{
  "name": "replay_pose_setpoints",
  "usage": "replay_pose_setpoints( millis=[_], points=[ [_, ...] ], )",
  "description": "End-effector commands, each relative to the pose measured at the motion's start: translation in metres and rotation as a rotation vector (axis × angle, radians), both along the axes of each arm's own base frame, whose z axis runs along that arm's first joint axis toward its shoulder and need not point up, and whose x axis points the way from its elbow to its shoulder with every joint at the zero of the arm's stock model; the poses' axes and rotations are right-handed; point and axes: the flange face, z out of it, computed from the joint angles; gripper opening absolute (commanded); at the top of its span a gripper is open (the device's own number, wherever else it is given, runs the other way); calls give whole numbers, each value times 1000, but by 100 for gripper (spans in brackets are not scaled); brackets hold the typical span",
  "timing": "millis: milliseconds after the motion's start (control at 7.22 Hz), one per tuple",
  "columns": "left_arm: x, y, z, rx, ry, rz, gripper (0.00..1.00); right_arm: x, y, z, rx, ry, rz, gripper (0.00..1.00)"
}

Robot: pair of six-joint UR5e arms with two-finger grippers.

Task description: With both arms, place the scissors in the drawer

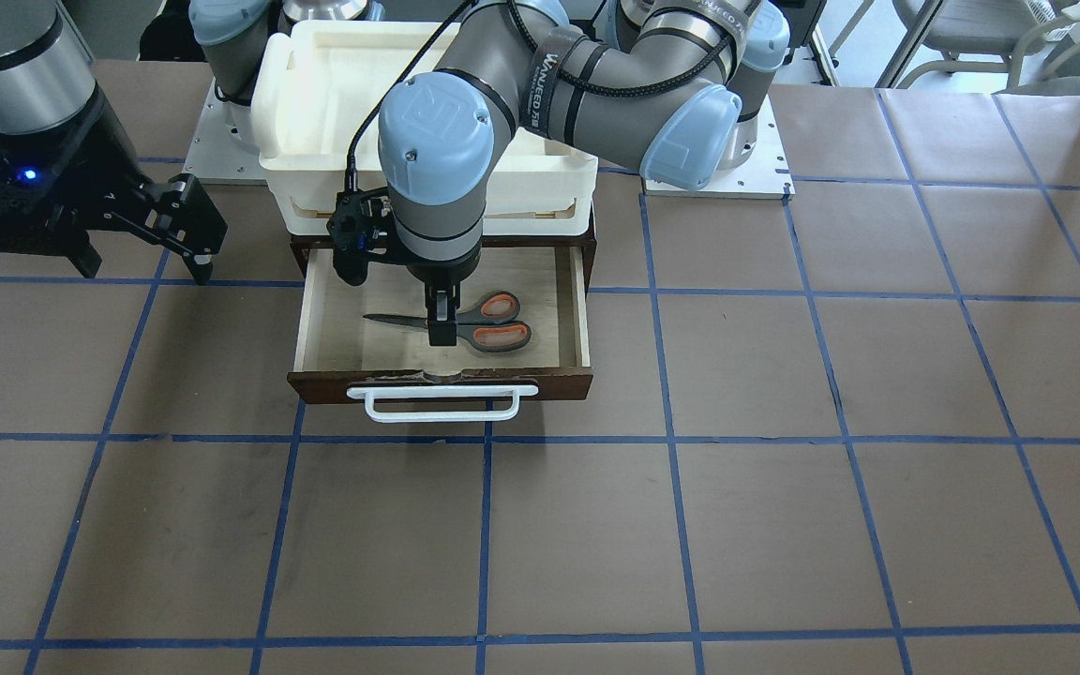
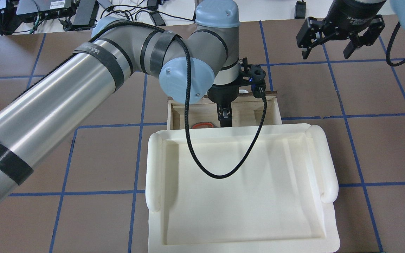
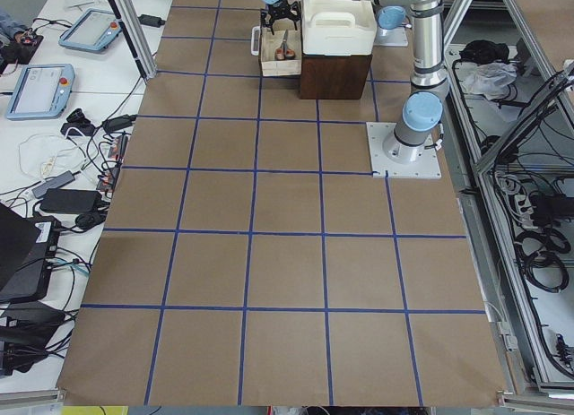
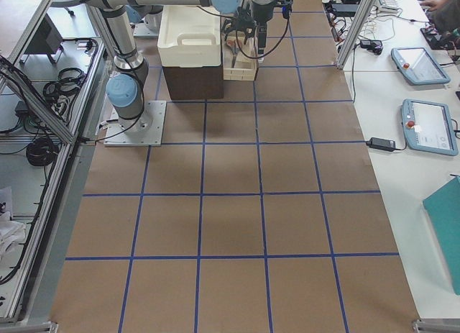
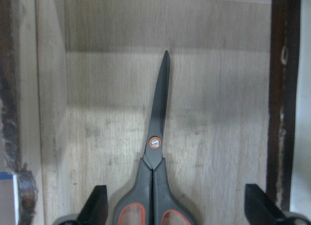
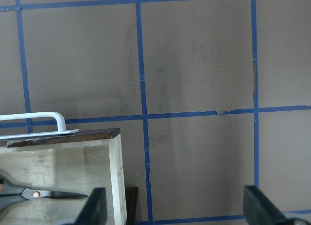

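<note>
The scissors [image 1: 495,323] lay flat on the pale floor of the drawer [image 1: 581,309], centre of the front-facing view, blades toward frame left, handles toward frame right. The drawer stood pulled open below the white tray [image 2: 153,168]. The left fingers [image 1: 442,328] hung straight down over the pivot area. In the left wrist view they were spread wide, one tip each side of the grey handles w/ clear gaps, pinching nothing. The right fingers [image 6: 95,208] were likewise spread & empty, above the surface [image 1: 784,516] at upper left of the front-facing view, near the drawer's corner but well apart from the bar handle [image 1: 442,405].

Judged step: drop-off looked done, so what remained was the left arm [image 2: 83,80] backing out, then shutting the drawer, prob. a job for the right arm [image 2: 357,10]. Doing it well would have meant:
- Lifting the left fingers straight up, no sideways drift, so the tips neither snagged the handle loops nor clipped the tray edge close by.
- Keeping them spread till clear of the drawer walls.
- Only then pushing the drawer front, square at mid-handle so it ran in straight, and slowly, else the scissors might have slid.

Count: 1 pr scissors, 1 drawer w/ 1 bar handle, 1 tray, 2 arms.
</note>
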Motion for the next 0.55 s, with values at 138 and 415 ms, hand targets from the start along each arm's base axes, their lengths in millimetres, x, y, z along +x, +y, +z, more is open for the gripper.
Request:
replay_pose_setpoints(
  millis=[138, 415],
  points=[
    [29, -4, 74, -127, 25, 86, 100, 0, 0, -1, 3, -1, -1, 100],
    [103, -24, 128, -271, -36, 299, 100, 0, 0, -1, 3, 0, 0, 100]
  ],
)
